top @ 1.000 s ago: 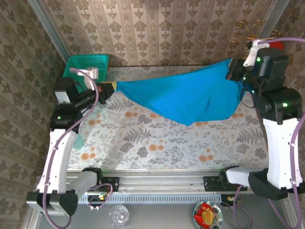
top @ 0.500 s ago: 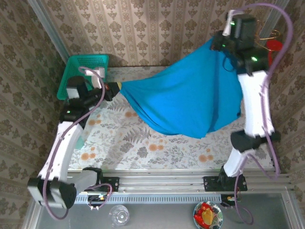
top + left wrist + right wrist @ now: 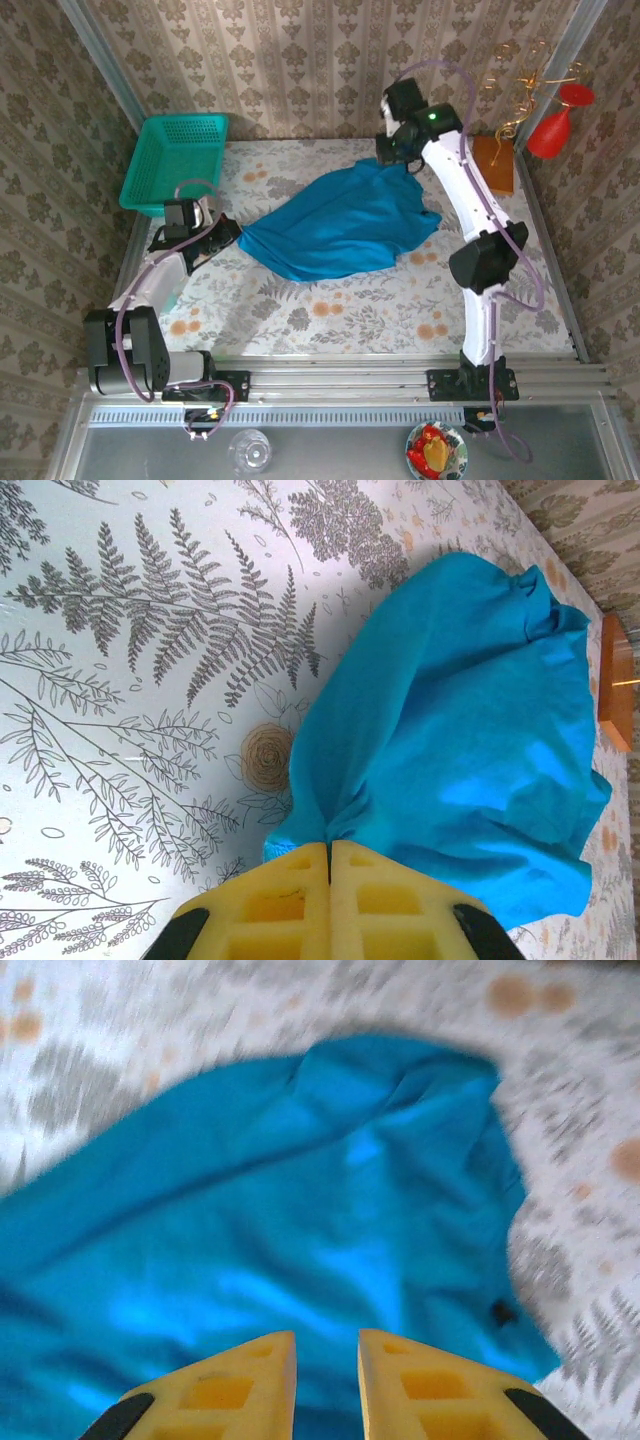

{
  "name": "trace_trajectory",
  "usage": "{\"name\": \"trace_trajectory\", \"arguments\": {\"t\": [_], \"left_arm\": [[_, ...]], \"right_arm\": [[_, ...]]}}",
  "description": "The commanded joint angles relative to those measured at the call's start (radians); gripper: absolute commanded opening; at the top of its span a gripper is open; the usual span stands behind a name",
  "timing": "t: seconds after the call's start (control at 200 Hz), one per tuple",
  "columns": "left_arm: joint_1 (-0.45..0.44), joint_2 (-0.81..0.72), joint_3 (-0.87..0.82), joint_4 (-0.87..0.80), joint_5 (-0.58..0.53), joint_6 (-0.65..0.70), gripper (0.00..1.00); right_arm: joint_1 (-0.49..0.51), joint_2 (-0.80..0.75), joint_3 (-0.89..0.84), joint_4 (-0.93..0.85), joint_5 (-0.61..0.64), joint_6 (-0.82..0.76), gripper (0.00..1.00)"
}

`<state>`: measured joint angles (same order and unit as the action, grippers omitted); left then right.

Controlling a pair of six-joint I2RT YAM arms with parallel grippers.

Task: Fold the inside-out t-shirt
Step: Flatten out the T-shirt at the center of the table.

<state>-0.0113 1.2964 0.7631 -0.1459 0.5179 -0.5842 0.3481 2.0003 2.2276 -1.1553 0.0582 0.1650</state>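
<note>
T-shirt (image 3: 335, 225) lay bunched on table (image 3: 330, 300), right of basket (image 3: 185, 120) and nearer robot. Left gripper (image 3: 329, 848), just off basket's near right corner, clenched on 1 shirt corner, likely anchoring it for spreading. Right gripper (image 3: 327, 1345), well right of basket, hovered over shirt's far edge with fingers parted, grasping nothing, probably placed for fresh grab.
</note>
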Motion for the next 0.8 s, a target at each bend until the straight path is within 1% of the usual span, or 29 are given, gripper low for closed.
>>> {"name": "trace_trajectory", "arguments": {"t": [0.0, 0.14, 0.2, 0.24, 0.3, 0.33, 0.465, 0.625, 0.675, 0.755, 0.795], "left_arm": [[0.007, -0.051, -0.020, 0.014, -0.015, 0.006, 0.02], [0.007, -0.100, -0.037, -0.027, -0.033, 0.026, 0.04], [0.007, -0.118, -0.049, -0.038, -0.037, 0.033, 0.05], [0.007, -0.126, -0.058, -0.043, -0.039, 0.036, 0.04], [0.008, -0.134, -0.072, -0.046, -0.038, 0.039, 0.04], [0.007, -0.135, -0.078, -0.045, -0.037, 0.041, 0.04], [0.007, -0.131, -0.102, -0.035, -0.024, 0.040, 0.03], [0.008, -0.132, -0.108, -0.031, -0.019, 0.036, 0.02], [0.008, -0.134, -0.107, -0.029, -0.019, 0.034, 0.01], [0.007, -0.141, -0.105, -0.027, -0.018, 0.027, 0.01], [0.007, -0.146, -0.105, -0.027, -0.018, 0.025, 0.01]], "right_arm": [[0.036, -0.176, -0.269, 0.158, -0.055, 0.008, 0.25], [0.063, -0.301, -0.583, 0.254, -0.064, 0.083, 0.25], [0.065, -0.357, -0.728, 0.316, -0.069, 0.125, 0.27], [0.063, -0.389, -0.825, 0.366, -0.071, 0.154, 0.29], [0.055, -0.420, -0.950, 0.429, -0.077, 0.183, 0.36], [0.046, -0.427, -1.000, 0.458, -0.082, 0.202, 0.37], [0.016, -0.411, -1.160, 0.609, -0.138, 0.262, 0.41], [0.002, -0.328, -1.229, 0.750, -0.205, 0.309, 0.43], [0.000, -0.303, -1.226, 0.765, -0.216, 0.316, 0.39], [0.001, -0.301, -1.221, 0.773, -0.213, 0.324, 0.29], [-0.001, -0.310, -1.214, 0.768, -0.206, 0.322, 0.21]]}}
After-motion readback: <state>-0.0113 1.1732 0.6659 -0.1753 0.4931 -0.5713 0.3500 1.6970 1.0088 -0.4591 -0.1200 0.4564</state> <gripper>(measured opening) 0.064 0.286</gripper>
